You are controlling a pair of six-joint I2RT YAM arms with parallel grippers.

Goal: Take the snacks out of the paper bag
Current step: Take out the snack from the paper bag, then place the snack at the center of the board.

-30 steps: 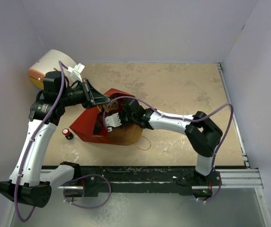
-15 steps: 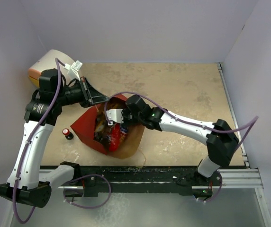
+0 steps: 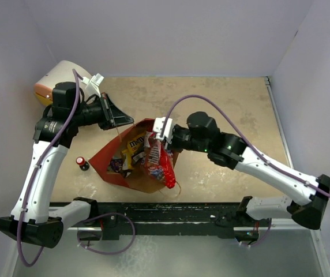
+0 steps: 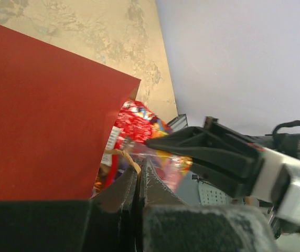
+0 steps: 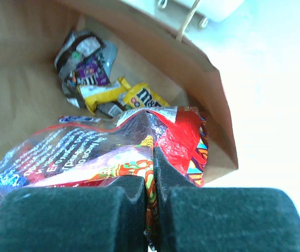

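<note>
The paper bag [image 3: 102,160], red outside and brown inside, lies open on the table. My left gripper [image 3: 127,122] is shut on its string handle [image 4: 119,156] at the far rim and holds the mouth up. My right gripper [image 3: 162,137] is shut on the top edge of the large red-and-clear snack bag [image 3: 160,165], which hangs half out of the bag's mouth; the right wrist view [image 5: 87,152] shows it too. Inside the bag lie a yellow candy packet [image 5: 139,96] and dark wrappers [image 5: 84,65]. The yellow packet also shows from above [image 3: 131,148].
A white drum with an orange end [image 3: 55,82] stands at the far left behind my left arm. A small dark item with a red cap [image 3: 82,163] sits on the table left of the bag. Purple walls close in the table.
My right gripper has drawn back to the right and up out of the paper bag, pulling the red-and-clear bag with it. The bag's mouth now faces up more, showing the packets inside.
</note>
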